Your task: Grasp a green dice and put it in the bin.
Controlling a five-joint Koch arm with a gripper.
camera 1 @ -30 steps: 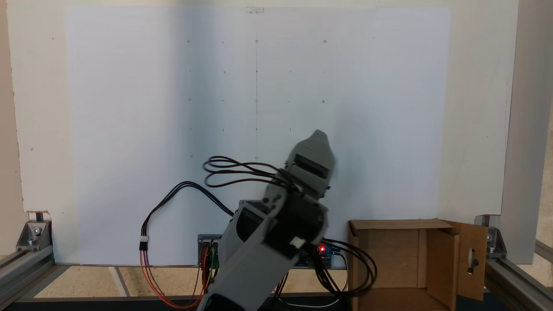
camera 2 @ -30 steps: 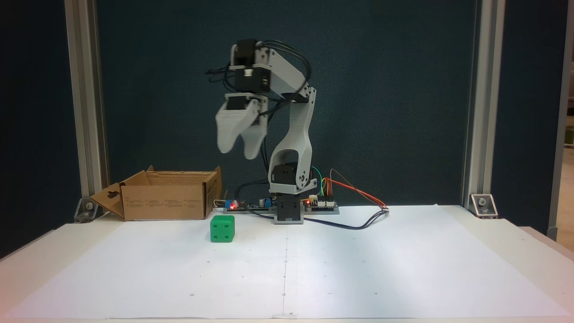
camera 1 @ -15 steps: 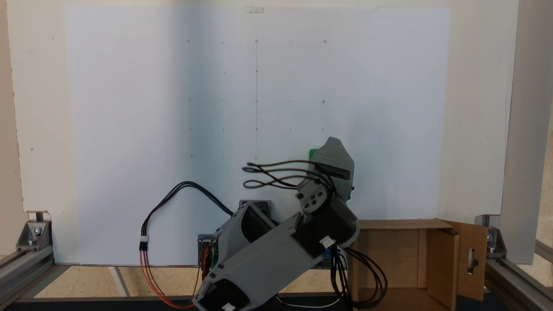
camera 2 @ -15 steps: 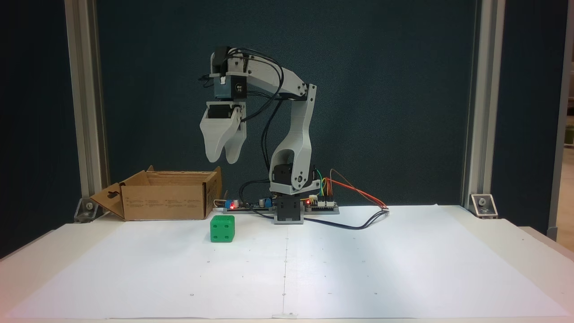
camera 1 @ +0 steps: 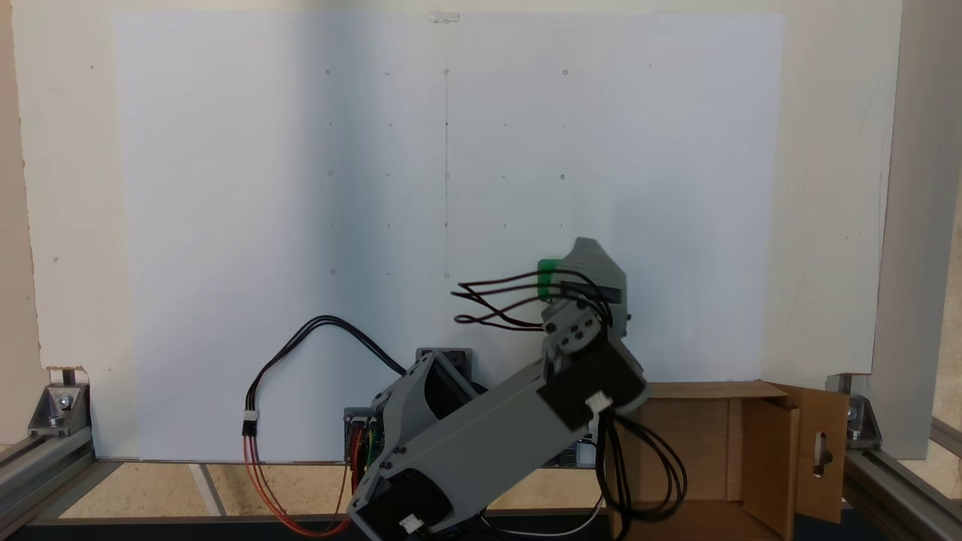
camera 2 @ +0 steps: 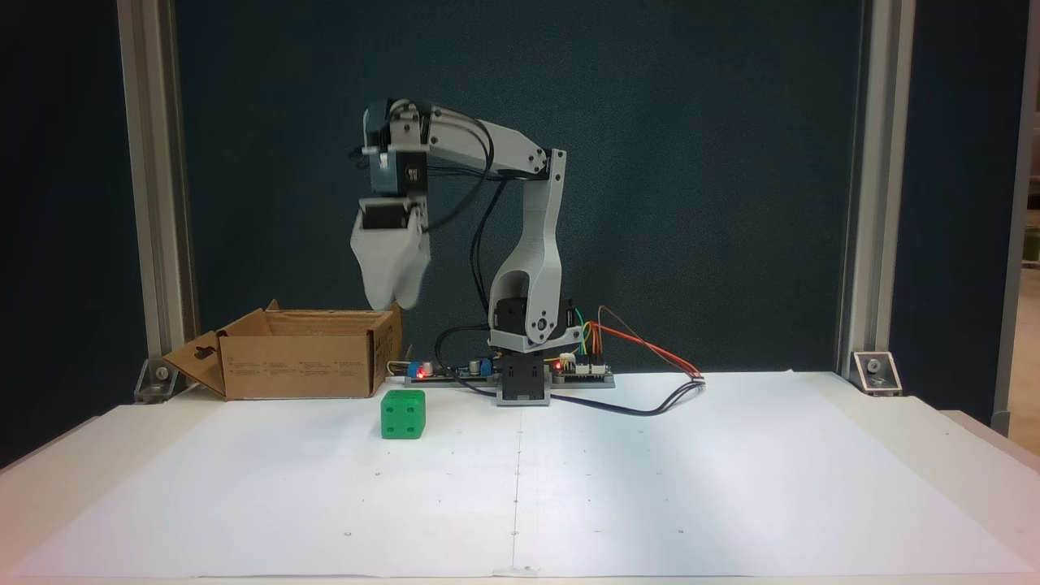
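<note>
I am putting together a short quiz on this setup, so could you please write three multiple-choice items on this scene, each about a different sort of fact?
1. Where is the dice?
A. inside the box
B. on the white paper, in front of the box
C. between the jaws

2. How many pips show on the dice's front face in the fixed view facing the arm?
A. one
B. six
C. four

3. What state is the box in?
A. open on top, flaps folded out
B. taped shut
C. tipped on its side

Answers:
1 B: the dice rests on the paper, just in front of the box's right corner, well below the gripper.
2 C: four dark pips sit in a square.
3 A: the box stands upright with its top open and a slotted flap hanging out.
</note>
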